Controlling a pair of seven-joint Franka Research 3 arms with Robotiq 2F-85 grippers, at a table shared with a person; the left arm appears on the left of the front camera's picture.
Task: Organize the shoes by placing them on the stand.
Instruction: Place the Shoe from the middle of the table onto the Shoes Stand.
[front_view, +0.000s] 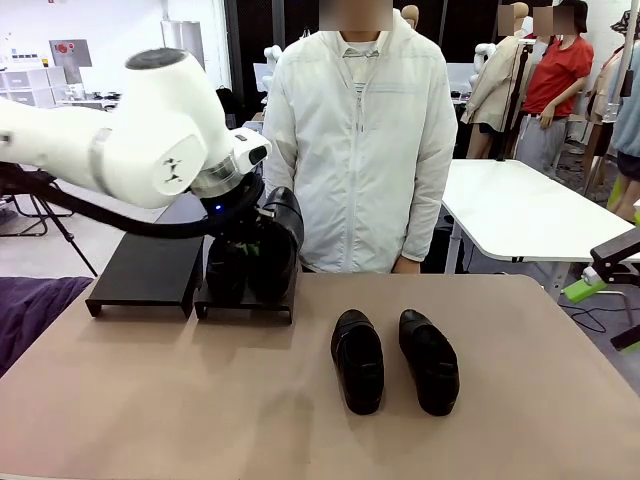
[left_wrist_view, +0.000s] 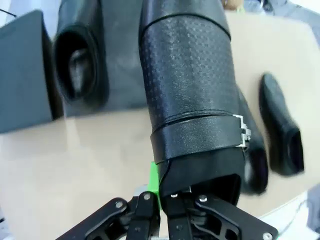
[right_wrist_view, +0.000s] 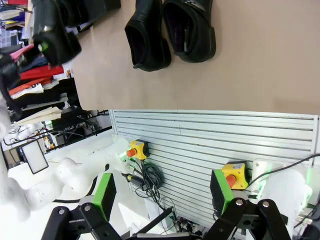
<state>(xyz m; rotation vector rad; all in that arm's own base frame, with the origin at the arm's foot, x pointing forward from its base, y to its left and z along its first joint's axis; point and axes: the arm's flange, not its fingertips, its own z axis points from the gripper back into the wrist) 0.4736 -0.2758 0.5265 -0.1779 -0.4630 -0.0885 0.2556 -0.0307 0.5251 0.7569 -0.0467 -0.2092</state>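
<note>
My left gripper (left_wrist_view: 192, 172) is shut on the heel end of a black shoe (left_wrist_view: 187, 75), one green pad (left_wrist_view: 154, 177) pressed against its side. It holds this shoe (front_view: 282, 235) tilted, toe up, over the right-hand black stand (front_view: 245, 305). A second shoe (front_view: 226, 268) rests on that stand just beside it. Two more shoes lie side by side on the table, one on the left (front_view: 358, 360) and one on the right (front_view: 430, 360). My right gripper (right_wrist_view: 164, 197) is open, off the table's edge, with nothing between its fingers.
A second black stand (front_view: 148, 272) sits bare to the left of the first. A person in a white jacket (front_view: 360, 140) stands at the far edge, behind the stands. A dark purple cloth (front_view: 35, 310) lies beside the table's left edge.
</note>
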